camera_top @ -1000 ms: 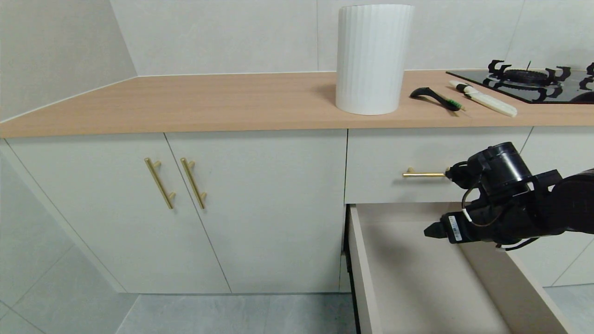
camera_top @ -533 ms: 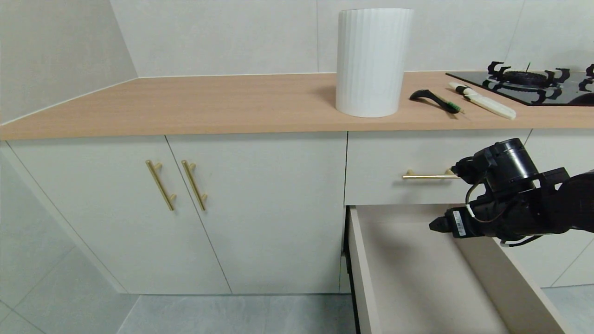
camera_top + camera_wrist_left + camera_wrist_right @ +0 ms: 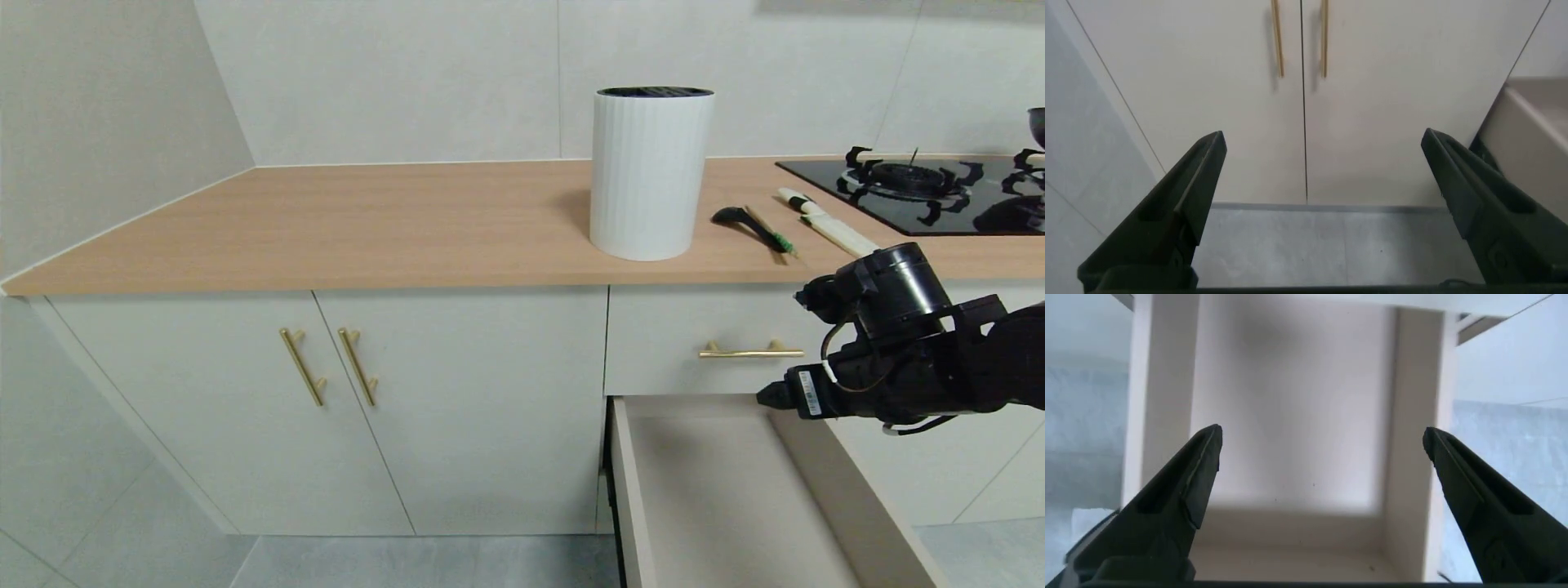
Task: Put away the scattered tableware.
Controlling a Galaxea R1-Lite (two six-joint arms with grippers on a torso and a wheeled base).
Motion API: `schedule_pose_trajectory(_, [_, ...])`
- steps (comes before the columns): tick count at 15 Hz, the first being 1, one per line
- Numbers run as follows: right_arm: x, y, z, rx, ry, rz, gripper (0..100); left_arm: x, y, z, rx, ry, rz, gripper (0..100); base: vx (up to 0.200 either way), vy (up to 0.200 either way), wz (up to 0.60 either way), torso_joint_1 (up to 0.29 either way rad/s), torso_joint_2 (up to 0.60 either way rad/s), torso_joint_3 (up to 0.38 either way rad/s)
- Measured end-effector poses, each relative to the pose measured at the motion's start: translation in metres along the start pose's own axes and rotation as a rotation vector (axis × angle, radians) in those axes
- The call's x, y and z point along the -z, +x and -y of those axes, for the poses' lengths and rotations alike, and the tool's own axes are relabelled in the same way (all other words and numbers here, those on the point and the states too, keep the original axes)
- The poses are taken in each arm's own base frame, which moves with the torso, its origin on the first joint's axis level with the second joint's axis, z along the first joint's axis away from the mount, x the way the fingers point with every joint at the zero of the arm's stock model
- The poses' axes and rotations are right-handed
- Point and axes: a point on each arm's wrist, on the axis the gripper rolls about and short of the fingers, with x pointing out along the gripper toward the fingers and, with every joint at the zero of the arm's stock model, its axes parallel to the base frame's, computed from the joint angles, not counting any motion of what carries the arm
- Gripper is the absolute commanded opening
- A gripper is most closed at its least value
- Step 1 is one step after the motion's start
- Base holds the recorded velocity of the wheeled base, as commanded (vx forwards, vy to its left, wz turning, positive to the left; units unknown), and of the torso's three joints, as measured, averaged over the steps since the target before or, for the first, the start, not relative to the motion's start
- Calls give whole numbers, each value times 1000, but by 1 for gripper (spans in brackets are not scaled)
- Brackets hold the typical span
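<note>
1. Head view: two pieces of tableware lay side by side on the wooden tabletop (image 3: 367,220), between a tall white ribbed holder (image 3: 651,171) and a black hob (image 3: 914,184). One was a black-handled utensil (image 3: 747,224) with a green end. The other was a pale knife (image 3: 824,230) with a dark band near its handle. The right hand (image 3: 769,398) hung below the tabletop's front edge, over the far right part of an open drawer (image 3: 633,498). It was well apart from both pieces and held nothing.
2. Left wrist view: the left hand (image 3: 1323,140) had its two dark fingers spread wide with nothing between them. It faced closed cabinet doors (image 3: 1388,98) with brass handles (image 3: 1277,37), above a grey floor (image 3: 1315,245).
3. Right wrist view: the right hand's fingers stood wide apart and empty, pointing down into the pale drawer.
</note>
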Motion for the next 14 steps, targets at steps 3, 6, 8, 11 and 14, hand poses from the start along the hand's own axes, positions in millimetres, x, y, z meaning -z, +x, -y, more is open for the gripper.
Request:
schedule_pose_trajectory(3, [0, 0, 0, 0, 0, 0, 100, 0, 0, 0, 0, 0, 0, 100, 0, 0, 0, 181, -479, -297])
schedule_pose_trajectory(6, [0, 0, 0, -1, 0, 2, 100, 0, 0, 0, 0, 0, 0, 100, 0, 0, 0, 194, -484, -289])
schedule_pose_trajectory(8, [-2, -1, -1, -6, 5, 24, 100, 0, 0, 0, -1, 0, 0, 100, 0, 0, 0, 100, -244, -149])
schedule_pose_trajectory(11, [-18, -7, -2, -25, 11, 125, 100, 0, 0, 0, 0, 0, -1, 100, 0, 0, 0, 24, -50, -28])
schedule_pose_trajectory(14, [-44, -22, -8, -53, 8, 214, 100, 0, 0, 0, 0, 0, 0, 100, 0, 0, 0, 0, 0, 0])
